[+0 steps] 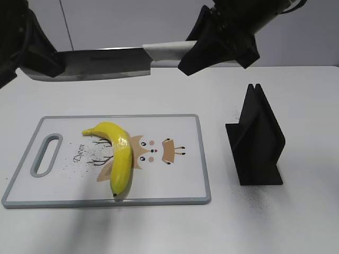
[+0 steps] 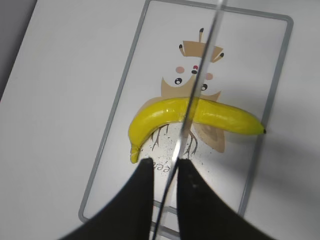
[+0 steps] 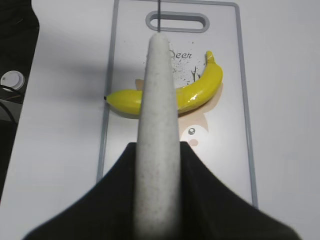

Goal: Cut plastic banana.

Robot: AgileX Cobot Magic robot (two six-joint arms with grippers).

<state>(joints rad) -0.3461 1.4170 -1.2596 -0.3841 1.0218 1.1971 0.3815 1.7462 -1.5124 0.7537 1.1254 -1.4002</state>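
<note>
The plastic banana is glossy yellow and lies curved on the white cutting board, left of its middle. A knife with a steel blade and a pale handle hangs level, high above the board. My right gripper is shut on the handle. My left gripper is at the blade's tip; the thin blade runs between its fingers, against one finger with a gap to the other. The banana shows below the knife in both wrist views.
A black knife stand is upright on the white table, right of the board. The board has a grey rim, a handle slot at its left end and a deer print. Dark cables lie at the table edge.
</note>
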